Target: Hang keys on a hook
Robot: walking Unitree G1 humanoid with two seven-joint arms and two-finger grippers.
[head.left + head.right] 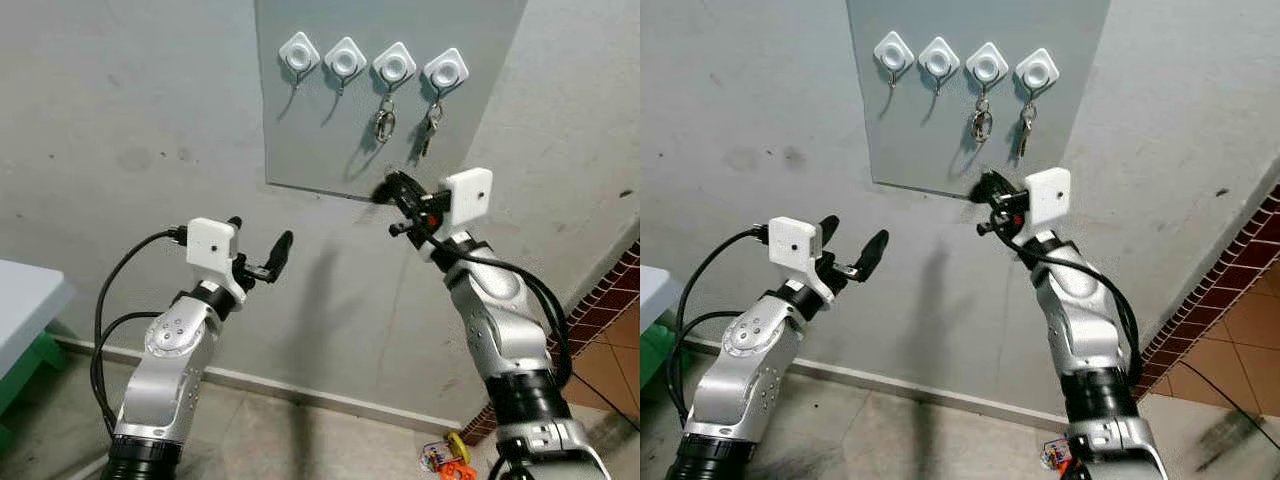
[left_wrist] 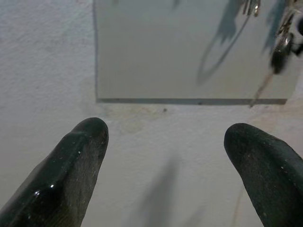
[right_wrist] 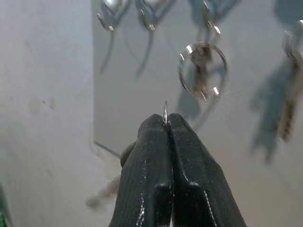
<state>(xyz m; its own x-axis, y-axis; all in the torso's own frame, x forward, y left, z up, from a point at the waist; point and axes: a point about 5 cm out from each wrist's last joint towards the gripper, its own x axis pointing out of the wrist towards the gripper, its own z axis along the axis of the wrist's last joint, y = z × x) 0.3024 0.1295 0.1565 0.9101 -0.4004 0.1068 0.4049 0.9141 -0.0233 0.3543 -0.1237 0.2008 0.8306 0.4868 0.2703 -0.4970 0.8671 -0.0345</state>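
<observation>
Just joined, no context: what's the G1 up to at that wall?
It's hanging keys. The right gripper is shut on a key ring, raised just below the grey board with four white hooks. The two right hooks already carry keys; the two left hooks are bare. The left gripper is open, off the wall, holding nothing.

Hooks (image 1: 343,58) are looking like glossy white plastic, key rings (image 3: 202,71) shining like metal, wall (image 1: 120,120) looking rough and matt, gripper fingers (image 2: 71,165) gleaming like glossy black rubber.
</observation>
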